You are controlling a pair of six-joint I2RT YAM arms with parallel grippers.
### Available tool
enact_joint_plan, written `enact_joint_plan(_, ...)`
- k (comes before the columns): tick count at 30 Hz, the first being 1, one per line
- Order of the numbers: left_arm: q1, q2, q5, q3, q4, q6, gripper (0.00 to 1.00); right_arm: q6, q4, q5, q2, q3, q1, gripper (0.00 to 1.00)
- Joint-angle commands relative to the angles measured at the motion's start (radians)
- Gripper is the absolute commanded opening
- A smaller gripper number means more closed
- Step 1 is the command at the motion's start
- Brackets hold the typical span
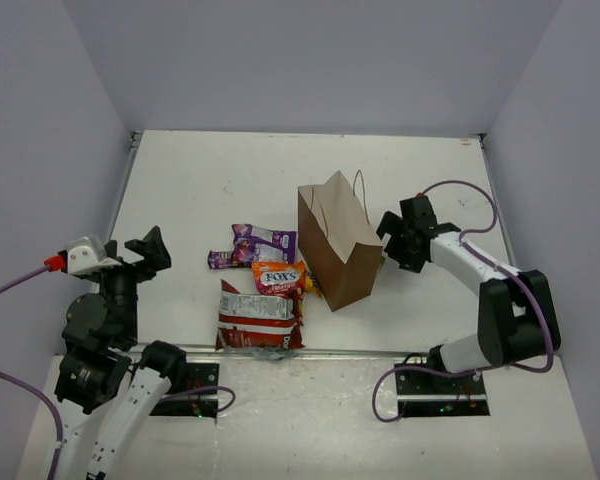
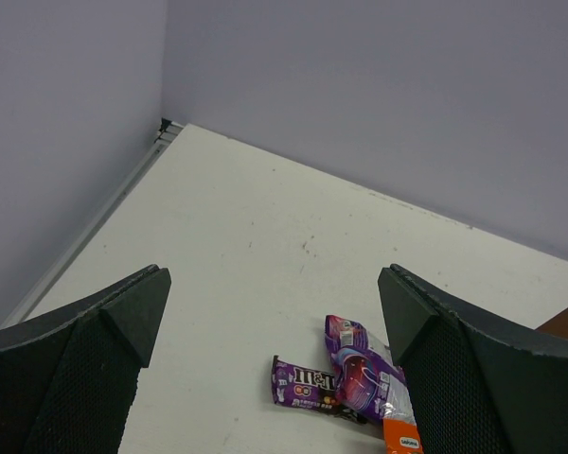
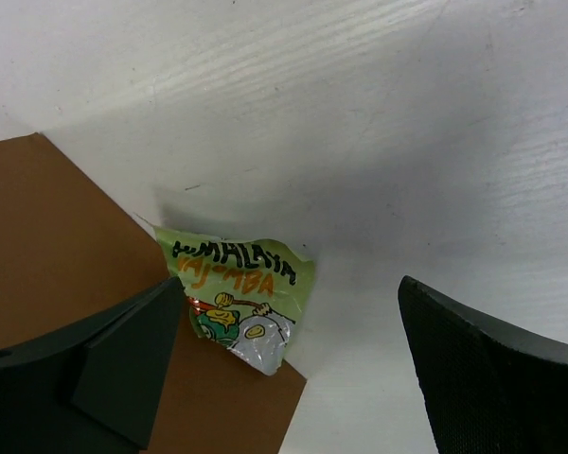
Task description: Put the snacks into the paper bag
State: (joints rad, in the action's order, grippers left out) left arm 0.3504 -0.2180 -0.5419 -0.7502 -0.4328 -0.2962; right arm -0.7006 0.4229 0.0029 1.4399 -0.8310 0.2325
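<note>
The brown paper bag point(image 1: 338, 243) stands upright mid-table. Left of it lie a purple packet point(image 1: 268, 241), a purple M&M's packet point(image 1: 222, 260), the orange FOX'S bag point(image 1: 278, 277), a small yellow piece point(image 1: 307, 284) and the red-and-silver bag point(image 1: 259, 318). My left gripper point(image 1: 150, 250) is open and empty, raised well left of the snacks; its view shows the M&M's packet point(image 2: 312, 383) and the purple packet point(image 2: 364, 369). My right gripper point(image 1: 405, 232) is open beside the bag's right side. Its view shows a green packet point(image 3: 241, 293) against the bag wall point(image 3: 57, 246), between the jaws point(image 3: 289, 288).
Grey walls enclose the white table point(image 1: 200, 180) on three sides. A metal rail point(image 1: 380, 352) runs along the near edge. Purple cables point(image 1: 470, 190) loop from both arms, one beside the right gripper.
</note>
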Motion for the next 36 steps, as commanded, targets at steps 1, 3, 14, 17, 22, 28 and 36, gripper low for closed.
enact_joint_plan(1, 0.005, 0.008, 0.011, -0.023, 0.019, 0.002, 1.00, -0.039, -0.087, -0.067, 0.049, 0.004, -0.002, 0.98)
enact_joint_plan(3, 0.005, 0.012, 0.011, -0.023, 0.019, 0.002, 1.00, -0.053, -0.095, -0.064, 0.097, -0.008, 0.010, 0.97)
enact_joint_plan(14, 0.005, 0.020, 0.005, -0.023, 0.014, 0.000, 1.00, -0.132, -0.107, -0.086, 0.218, -0.063, 0.083, 0.37)
enact_joint_plan(17, 0.005, 0.026, 0.003, -0.024, 0.014, 0.000, 1.00, -0.148, -0.098, -0.095, 0.254, -0.069, 0.088, 0.00)
enact_joint_plan(22, 0.005, 0.029, 0.008, -0.020, 0.020, 0.002, 1.00, -0.169, -0.125, 0.002, 0.058, 0.064, 0.090, 0.00)
enact_joint_plan(28, 0.005, 0.026, 0.013, -0.020, 0.017, 0.002, 1.00, -0.151, 0.051, 0.181, -0.244, 0.076, 0.090, 0.00)
enact_joint_plan(36, 0.005, 0.025, 0.011, -0.021, 0.016, 0.000, 1.00, -0.083, 0.240, 0.258, -0.623, -0.022, 0.091, 0.00)
